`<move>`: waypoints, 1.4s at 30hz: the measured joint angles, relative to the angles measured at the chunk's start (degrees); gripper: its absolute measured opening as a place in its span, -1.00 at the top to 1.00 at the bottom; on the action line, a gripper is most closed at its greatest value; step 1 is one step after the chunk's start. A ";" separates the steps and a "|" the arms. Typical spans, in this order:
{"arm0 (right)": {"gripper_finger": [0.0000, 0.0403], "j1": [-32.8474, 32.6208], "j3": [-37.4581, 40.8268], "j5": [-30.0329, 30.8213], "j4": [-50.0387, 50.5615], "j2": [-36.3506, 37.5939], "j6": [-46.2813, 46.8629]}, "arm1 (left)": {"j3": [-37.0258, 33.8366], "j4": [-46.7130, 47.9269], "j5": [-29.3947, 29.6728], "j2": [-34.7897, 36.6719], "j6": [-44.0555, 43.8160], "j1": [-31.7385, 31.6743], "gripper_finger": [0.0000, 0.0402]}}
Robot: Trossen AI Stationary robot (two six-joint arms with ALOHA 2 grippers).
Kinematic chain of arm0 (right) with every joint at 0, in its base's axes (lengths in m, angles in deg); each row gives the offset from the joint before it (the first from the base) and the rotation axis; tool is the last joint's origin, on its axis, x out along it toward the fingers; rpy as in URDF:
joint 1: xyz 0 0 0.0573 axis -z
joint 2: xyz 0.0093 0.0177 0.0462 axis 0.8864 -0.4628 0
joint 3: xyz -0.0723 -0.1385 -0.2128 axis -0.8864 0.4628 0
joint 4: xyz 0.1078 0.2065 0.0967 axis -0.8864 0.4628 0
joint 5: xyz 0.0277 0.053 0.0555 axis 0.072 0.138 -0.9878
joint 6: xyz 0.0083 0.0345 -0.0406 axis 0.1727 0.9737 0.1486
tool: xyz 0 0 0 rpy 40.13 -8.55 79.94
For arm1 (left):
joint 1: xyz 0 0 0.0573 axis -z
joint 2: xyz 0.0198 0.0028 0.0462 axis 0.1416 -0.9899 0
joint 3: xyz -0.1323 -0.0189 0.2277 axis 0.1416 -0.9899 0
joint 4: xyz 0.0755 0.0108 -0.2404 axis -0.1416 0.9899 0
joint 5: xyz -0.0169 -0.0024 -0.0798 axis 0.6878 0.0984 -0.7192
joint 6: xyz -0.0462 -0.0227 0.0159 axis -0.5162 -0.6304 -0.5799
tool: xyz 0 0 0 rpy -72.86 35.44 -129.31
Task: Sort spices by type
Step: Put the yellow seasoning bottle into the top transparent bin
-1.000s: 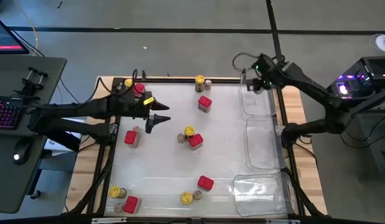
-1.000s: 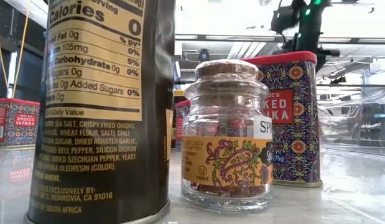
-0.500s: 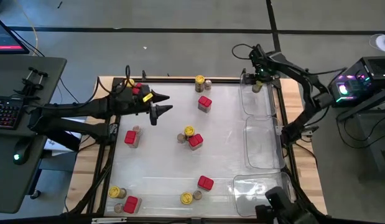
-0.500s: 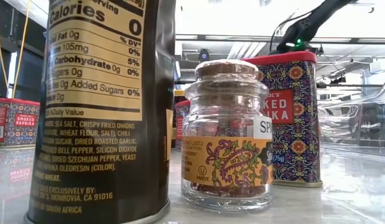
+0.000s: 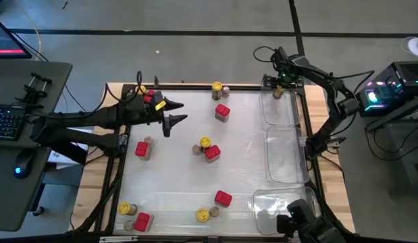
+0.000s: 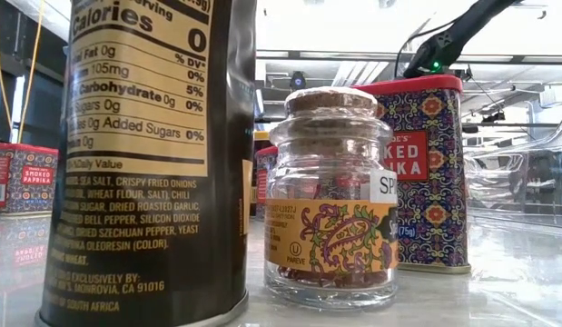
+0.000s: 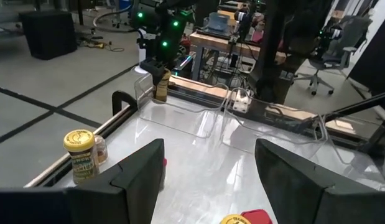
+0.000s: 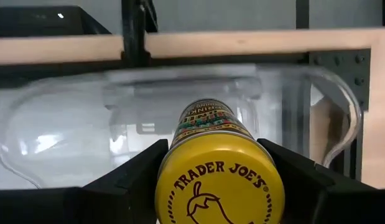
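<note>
Spices stand scattered on the table: yellow-lidded jars (image 5: 205,143), red tins (image 5: 222,111) and small brown-topped jars (image 5: 226,88), each on its base. The low view shows a glass jar (image 6: 330,195) and a red tin (image 6: 426,173) up close. My right gripper (image 5: 279,89) is over the far clear tray (image 5: 279,111), shut on a yellow-lidded jar (image 8: 220,180). My left gripper (image 5: 171,123) hangs open above the table's far left part and holds nothing (image 7: 208,168). My right gripper pinches the yellow-lidded jar between its two fingers (image 8: 139,171), just below the lid (image 8: 220,186). It comes from above, pointing down. The jar stays upright inside the far tray (image 7: 160,87). Whether its base rests on the tray floor cannot be told.
Three clear trays line the table's right edge: far, middle (image 5: 286,155) and near (image 5: 283,206). A yellow-lidded jar (image 7: 80,152) and a small jar (image 7: 100,148) stand by the far rail. A large dark container (image 6: 144,154) fills the low view's left.
My left gripper has moved a little toward the table's far edge and stays open. My right arm has changed its bend while its gripper has stayed over the far tray with the jar.
</note>
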 joint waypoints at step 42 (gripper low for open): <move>-0.55 0.00 0.00 2.71 -0.13 0.06 4.97 | 0.00 3.39 -0.02 -0.04 -0.91 0.00 -0.19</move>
